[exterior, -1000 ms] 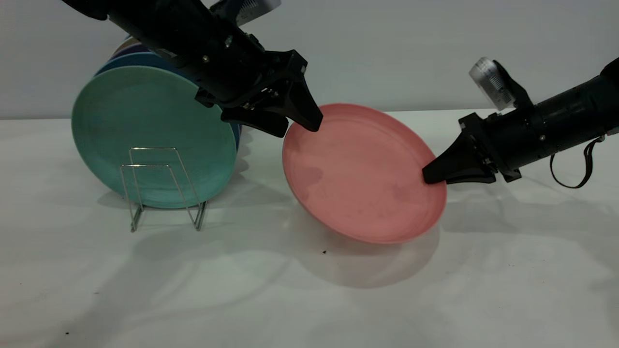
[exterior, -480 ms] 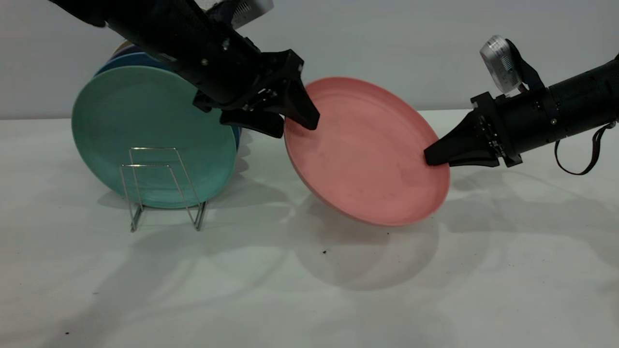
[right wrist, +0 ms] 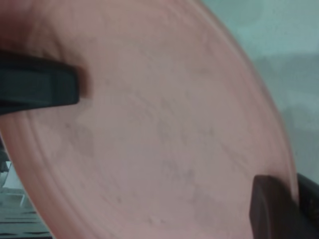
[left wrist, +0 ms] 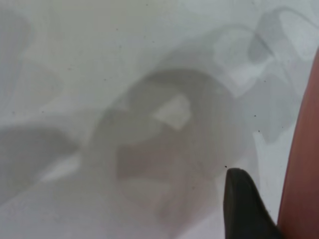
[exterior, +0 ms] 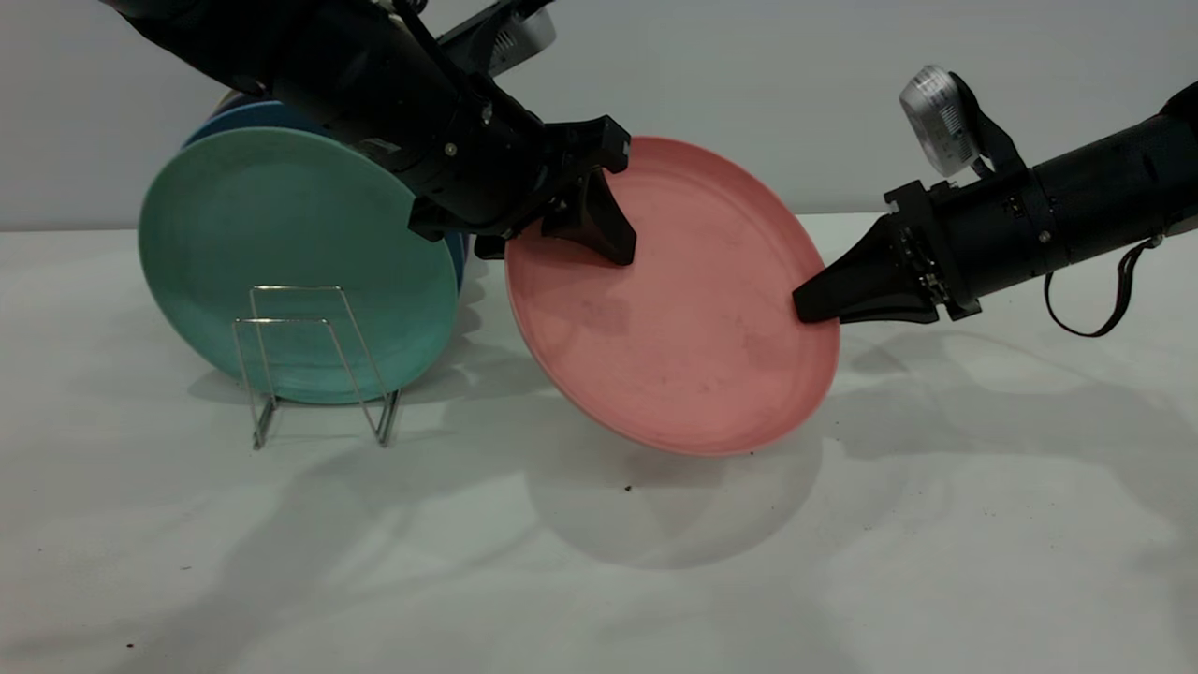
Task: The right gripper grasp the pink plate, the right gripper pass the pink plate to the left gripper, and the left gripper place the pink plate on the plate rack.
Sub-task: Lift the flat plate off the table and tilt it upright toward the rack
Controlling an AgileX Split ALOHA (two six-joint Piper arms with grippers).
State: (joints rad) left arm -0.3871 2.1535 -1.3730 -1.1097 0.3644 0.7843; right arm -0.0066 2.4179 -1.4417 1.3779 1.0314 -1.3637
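The pink plate hangs tilted above the table, face toward the exterior camera. My right gripper is shut on its right rim, one finger on the face and one behind. My left gripper is at the plate's upper left rim, astride it: one finger lies over the face, the other is hidden behind. In the left wrist view a finger shows a small gap from the plate's edge, so the jaws stand open. The plate rack stands on the table to the left.
A mint-green plate stands upright in the rack, with blue plates behind it. The rack's front loops hold nothing. White table spreads in front, with the plate's shadow under it.
The pink plate has moved left and tipped more upright, carried by my right gripper. My left gripper has shifted right, and its fingers now straddle the plate's rim.
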